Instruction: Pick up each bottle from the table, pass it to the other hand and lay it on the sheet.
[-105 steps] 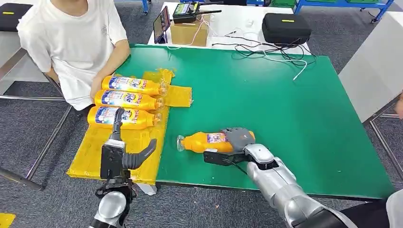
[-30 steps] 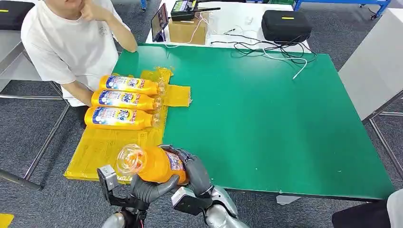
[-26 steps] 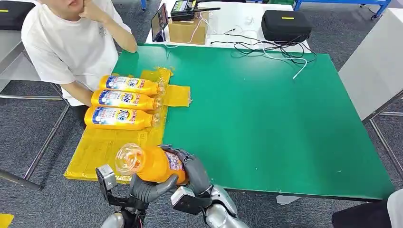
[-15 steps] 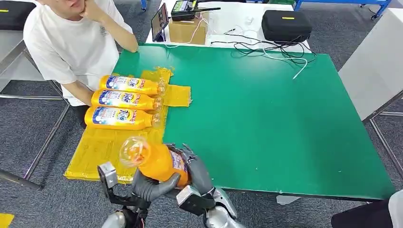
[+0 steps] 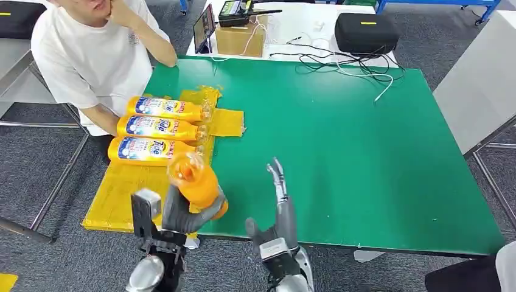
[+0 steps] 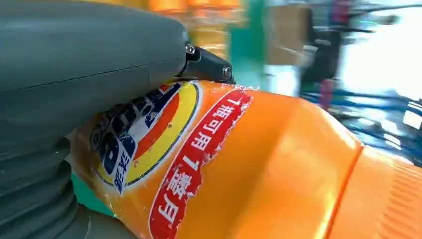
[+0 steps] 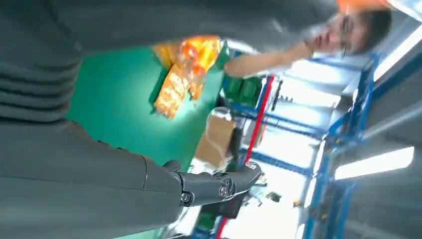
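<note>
Nearest, the left hand (image 5: 182, 214), matte grey with ribbed cover, is gripping a glossy orange plastic bottle (image 5: 196, 182) around its body; the bottle is tilting with its clear rounded end up, raised over the near edge of the sheet (image 5: 125, 191). In the left wrist view the bottle's (image 6: 259, 164) label is showing crinkled, with a red band and a blue-and-yellow emblem, under the thick grey thumb. Beside it, the right hand (image 5: 277, 207) is standing empty, slim dark fingers (image 5: 278, 176) extending apart and upward over the smooth green table (image 5: 365, 152). The sheet, yellow crumpled film, is lying along the table's left side. Farther on it, three matching bottles (image 5: 159, 129) are lying side by side, touching, caps toward the table's middle. Beyond, a person in a white shirt (image 5: 91, 55) is sitting at the far left corner. Farthest, a cardboard box (image 5: 240, 39), a black zipped case (image 5: 366, 33) and loose cables (image 5: 347, 67) are resting.
</note>
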Motion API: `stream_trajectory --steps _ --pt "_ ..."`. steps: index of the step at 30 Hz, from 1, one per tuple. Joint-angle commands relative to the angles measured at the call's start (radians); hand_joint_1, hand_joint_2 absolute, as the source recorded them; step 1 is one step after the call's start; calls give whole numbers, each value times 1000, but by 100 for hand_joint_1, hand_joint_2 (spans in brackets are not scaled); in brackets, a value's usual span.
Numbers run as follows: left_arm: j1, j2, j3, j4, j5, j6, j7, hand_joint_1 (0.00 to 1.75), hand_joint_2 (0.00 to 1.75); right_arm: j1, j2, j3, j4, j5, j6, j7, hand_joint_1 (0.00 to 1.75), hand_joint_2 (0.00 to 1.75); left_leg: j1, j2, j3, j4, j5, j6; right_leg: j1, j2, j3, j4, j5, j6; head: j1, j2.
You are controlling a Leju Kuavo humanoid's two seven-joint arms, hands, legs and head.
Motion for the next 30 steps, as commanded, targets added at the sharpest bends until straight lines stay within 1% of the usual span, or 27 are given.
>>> stream_trajectory --steps 1,2,3,4,5,7,9,10,11,13,14,16,20,21,22,24,25,26,29,30 --pt "-91 39 121 183 -196 196 -12 175 175 45 22 -177 -42 -63 81 0 0 0 0 -1 2 -1 0 -1 0 -2 2 -1 0 -1 0 0" --pt "-105 56 104 205 -417 334 -51 175 175 39 30 -189 -39 -71 82 0 0 0 0 -2 2 -1 0 -1 0 -3 2 0 -1 -2 0 0" --pt "-104 54 117 199 -426 325 -46 175 175 35 31 -190 -34 -71 84 0 0 0 0 -2 2 -1 0 -1 0 -2 2 0 -1 -1 0 0" --pt "-112 81 117 219 -617 351 1 175 175 27 37 -202 -23 -83 91 0 0 0 0 -2 3 -2 0 -1 0 -3 3 -1 -1 -2 0 0" --pt "-118 87 124 231 -688 330 43 175 175 25 40 -210 -17 -88 93 0 0 0 0 -1 2 -1 0 -1 0 -1 2 -1 0 -2 0 0" --pt "-123 88 140 243 -689 324 40 175 175 22 38 -214 -16 -90 97 0 0 0 0 1 4 -2 0 -1 0 0 3 -1 0 -2 0 0" --pt "-123 88 140 243 -689 324 40 175 175 22 38 -214 -16 -90 97 0 0 0 0 0 3 -2 0 -1 0 -1 3 -1 -1 -2 0 0" --pt "-128 95 147 281 -802 265 133 175 175 27 42 -227 -7 -100 117 0 0 0 0 0 2 -1 0 -1 0 0 2 -1 0 -1 0 0" --pt "-128 102 144 294 -878 273 149 175 175 32 43 -233 -16 -103 125 0 0 0 1 0 4 -1 0 -1 1 0 4 -1 -1 -2 0 0" --pt "-123 113 154 339 -1023 235 195 175 175 52 46 -256 -49 -108 142 0 0 0 0 0 2 -2 0 -1 0 -1 2 -1 0 -1 0 0" --pt "-122 110 157 345 -1026 234 194 175 175 54 43 -259 -52 -109 146 0 0 0 0 0 5 -3 0 -1 0 -1 5 -1 -1 -2 0 0" --pt "-130 109 160 374 -1078 219 196 175 175 55 48 -276 -50 -117 150 0 0 0 0 -1 5 -2 0 -2 0 -2 5 -1 -1 -2 0 0" --pt "-130 109 160 374 -1078 219 196 175 175 55 48 -276 -50 -117 150 0 0 0 0 -1 5 -2 0 -2 0 -2 5 -1 -1 -2 0 0" --pt "-135 111 156 387 -1110 227 194 175 175 51 48 -279 -43 -118 155 0 0 0 0 0 2 -1 0 -1 0 -1 3 -1 -1 -1 0 0" --pt "-150 111 154 437 -1134 220 177 175 175 40 49 -286 -24 -117 166 0 0 0 0 0 4 -1 -1 -1 0 -1 4 0 -1 -2 0 0" --pt "-150 111 154 437 -1134 220 177 175 175 40 49 -286 -24 -117 166 0 0 0 0 -1 4 -2 0 -1 0 -2 4 -1 -1 -2 0 0" --pt "-150 111 154 437 -1134 220 177 175 175 40 49 -286 -24 -117 166 0 0 0 0 0 1 -1 0 -1 0 0 1 0 0 -1 0 0" --pt "-157 114 151 450 -1149 219 172 175 175 38 52 -286 -18 -120 174 0 0 0 0 0 3 -1 0 -1 0 0 3 0 0 -2 0 0" --pt "-211 130 104 556 -1251 165 171 175 175 6 58 -289 17 -131 212 0 0 0 0 0 3 -1 0 -1 0 -1 3 -1 0 -2 0 0" --pt "-234 125 98 593 -1264 152 173 171 175 -1 58 -289 19 -126 216 0 0 0 0 0 4 -2 0 -1 0 -1 3 0 -1 -2 0 0"
